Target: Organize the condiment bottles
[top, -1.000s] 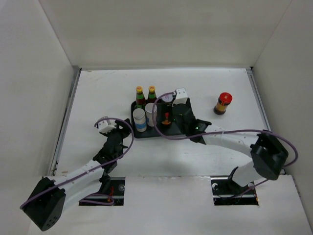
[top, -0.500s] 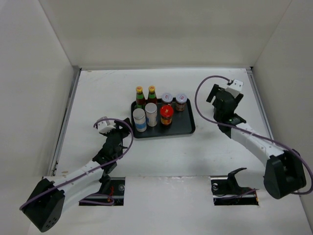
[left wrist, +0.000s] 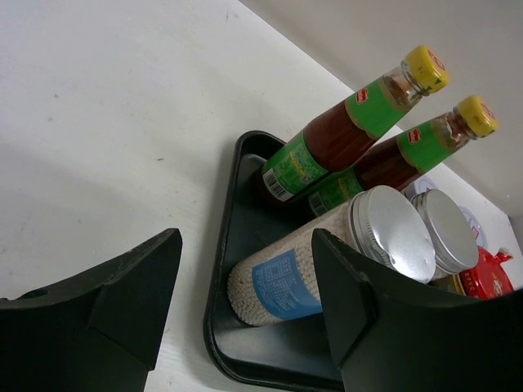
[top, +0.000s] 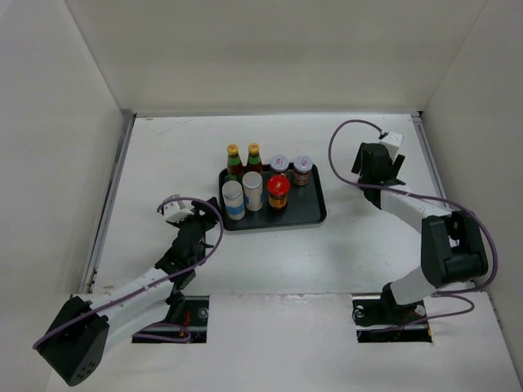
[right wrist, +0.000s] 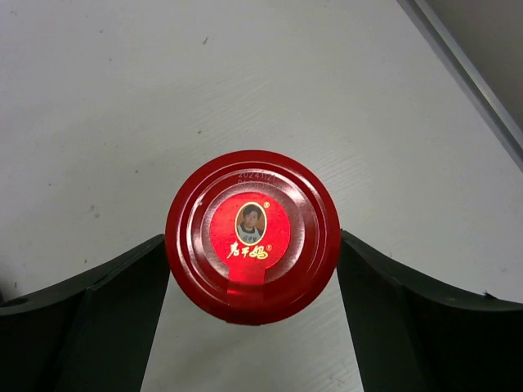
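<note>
Seven condiment bottles stand in the black tray (top: 306,208): two yellow-capped bottles (top: 233,161) at the back left, two grey-topped white cylinders (top: 234,198) in front of them, a red-lidded jar (top: 279,190), and two pale-lidded dark jars (top: 303,169). A second red-lidded jar (right wrist: 252,233) stands on the table at the right, hidden under the wrist in the top view. My right gripper (right wrist: 253,253) is over it, fingers still open and just closing from both sides of the lid. My left gripper (left wrist: 245,261) is open and empty just left of the tray, facing the blue-labelled cylinder (left wrist: 327,261).
White walls enclose the table on three sides. A metal strip (right wrist: 466,73) runs along the table's right edge, close to the right jar. Purple cables loop above both arms.
My right arm left the tray, where the red-lidded jar now stands, and swung to the jar at the far right, closing its fingers around it. The left arm stayed still.
</note>
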Robot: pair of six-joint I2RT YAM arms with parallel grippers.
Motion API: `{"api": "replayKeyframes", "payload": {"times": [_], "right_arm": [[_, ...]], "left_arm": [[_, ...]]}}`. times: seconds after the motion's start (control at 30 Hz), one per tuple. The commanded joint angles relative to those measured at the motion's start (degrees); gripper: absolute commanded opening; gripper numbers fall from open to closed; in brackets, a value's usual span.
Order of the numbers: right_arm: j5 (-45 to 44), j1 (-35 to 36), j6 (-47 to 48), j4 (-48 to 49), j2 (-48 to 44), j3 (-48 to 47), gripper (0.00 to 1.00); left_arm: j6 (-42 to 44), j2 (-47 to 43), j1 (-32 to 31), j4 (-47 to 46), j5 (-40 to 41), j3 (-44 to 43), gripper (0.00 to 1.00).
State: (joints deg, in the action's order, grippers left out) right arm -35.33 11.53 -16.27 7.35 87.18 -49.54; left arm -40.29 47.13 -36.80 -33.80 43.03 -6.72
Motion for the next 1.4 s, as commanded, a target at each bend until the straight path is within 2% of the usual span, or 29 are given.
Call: {"api": "replayKeyframes", "payload": {"times": [0.0, 0.17, 0.2, 0.4, 0.53, 0.7, 0.9, 1.0, 1.17, 1.27, 1.37], "right_arm": [[2.2, -1.29, -0.08, 4.95, 0.54, -2.76, 0.81], [3.16, -1.38, -1.04, 5.04, -0.95, -2.23, 0.58], [2.73, -1.38, -1.13, 5.21, -2.09, -1.88, 0.56], [3.33, 3.79, -0.16, 5.75, -13.51, -0.12, 0.55], [4.83, 10.82, -0.07, 2.58, -18.52, -0.3, 0.56], [5.71, 19.17, -1.92, 3.1, -18.8, 0.58, 0.57], [7.56, 25.94, -2.71, 6.88, -12.22, 0.06, 0.58], [7.73, 27.53, -2.01, 8.72, -8.18, -0.82, 0.58], [6.86, 28.06, -1.83, 9.52, -4.74, -1.17, 0.59], [6.77, 28.32, -1.48, 9.61, -3.51, -1.09, 0.65], [6.42, 29.03, -1.83, 9.87, -2.98, -0.65, 0.83]], "left_arm": [[0.04, 0.06, -0.16, -2.67, -0.05, 0.04, 0.64], [0.04, -0.64, -0.07, -2.5, -0.05, 0.13, 0.64], [-0.05, -0.55, -0.07, -2.5, -0.05, 0.13, 0.64], [-0.05, -0.11, 0.02, -2.67, -0.22, -0.05, 0.64], [-0.05, -0.29, 0.19, -2.5, -0.4, -0.13, 0.65], [-0.4, -0.03, 0.28, -2.67, -0.75, -0.13, 0.68], [-1.19, -0.9, 1.24, -2.23, -0.31, -0.22, 0.84], [-0.84, -3.27, 2.73, -1.36, 0.39, 0.21, 0.99], [-1.72, -5.04, 4.93, 0.93, 0.31, 0.66, 1.0], [-2.77, -2.76, 6.16, 1.37, -0.13, 0.22, 1.0], [-3.74, -0.56, 6.69, 2.77, -1.01, -0.66, 1.0]]}}
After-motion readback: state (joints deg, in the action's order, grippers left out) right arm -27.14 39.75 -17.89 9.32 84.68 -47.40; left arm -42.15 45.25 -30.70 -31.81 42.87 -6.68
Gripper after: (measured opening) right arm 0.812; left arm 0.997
